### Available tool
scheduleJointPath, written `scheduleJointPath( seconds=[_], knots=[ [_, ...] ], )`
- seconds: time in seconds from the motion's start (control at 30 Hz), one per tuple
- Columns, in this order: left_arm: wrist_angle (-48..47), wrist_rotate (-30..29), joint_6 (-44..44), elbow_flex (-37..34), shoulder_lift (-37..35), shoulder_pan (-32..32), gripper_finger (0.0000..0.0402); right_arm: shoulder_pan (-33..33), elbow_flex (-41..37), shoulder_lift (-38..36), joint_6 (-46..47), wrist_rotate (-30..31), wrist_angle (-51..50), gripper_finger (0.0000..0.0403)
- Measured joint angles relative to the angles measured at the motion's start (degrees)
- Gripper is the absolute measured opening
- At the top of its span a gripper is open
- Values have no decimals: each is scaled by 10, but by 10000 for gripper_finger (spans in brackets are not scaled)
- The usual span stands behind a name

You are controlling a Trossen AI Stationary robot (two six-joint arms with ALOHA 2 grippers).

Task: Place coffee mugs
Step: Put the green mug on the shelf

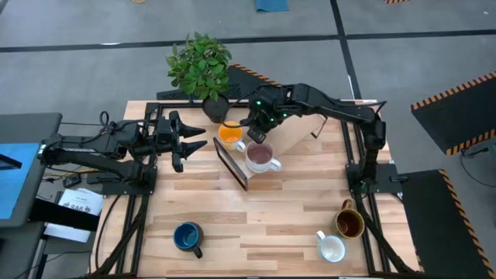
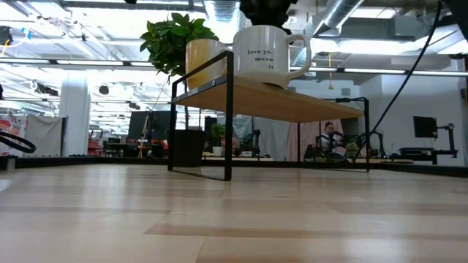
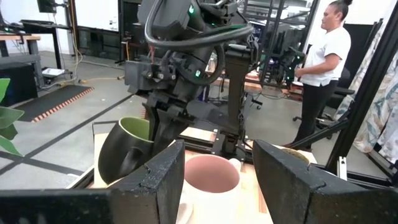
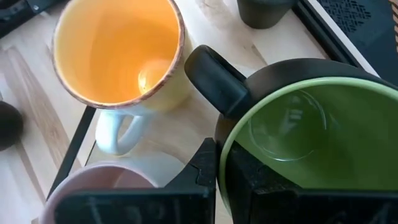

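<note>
My right gripper [image 1: 262, 132] is shut on the dark green mug [image 4: 305, 137], above the far part of the small wooden shelf [image 1: 298, 139]. The orange mug [image 1: 230, 133] and the pale pink mug [image 1: 260, 157] stand on their bases on that shelf. The dark blue mug [image 1: 187, 236], brown-olive mug [image 1: 349, 223] and white mug [image 1: 332, 248] stand on the table near its near edge. My left gripper [image 1: 194, 143] waits open to the left of the shelf, pointing at it. In the left wrist view the green mug [image 3: 127, 152] shows tilted. My right gripper holds the dark green mug by its rim [image 4: 221, 155], close beside the handle [image 4: 214, 84]. One finger [image 4: 258, 190] is inside the mug and the other [image 4: 199, 177] is outside. The fingers come from above, slanting down. The mug hangs tilted and looks lifted off the shelf; its base is hidden.
A potted green plant [image 1: 201, 66] stands at the table's far edge, just behind the shelf. The shelf's black metal frame [image 2: 228, 124] stands up from the table. A person [image 3: 323, 68] stands in the room beyond the table. Bare wood lies between the shelf and the near mugs.
</note>
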Motion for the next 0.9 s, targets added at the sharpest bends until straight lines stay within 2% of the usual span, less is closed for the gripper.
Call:
scheduleJointPath(
  seconds=[0.2, 0.4, 0.9],
  knots=[
    [0, 0, 1, 0, 0, 0, 173, 0, 0, 0, 16, 0, 1, 33],
    [0, 0, 2, 0, 0, 0, 173, 1, -2, 0, 23, 0, 2, 58],
    [0, 0, 1, 0, 0, 0, 173, 2, -5, 0, 58, 0, 4, 57]
  ],
)
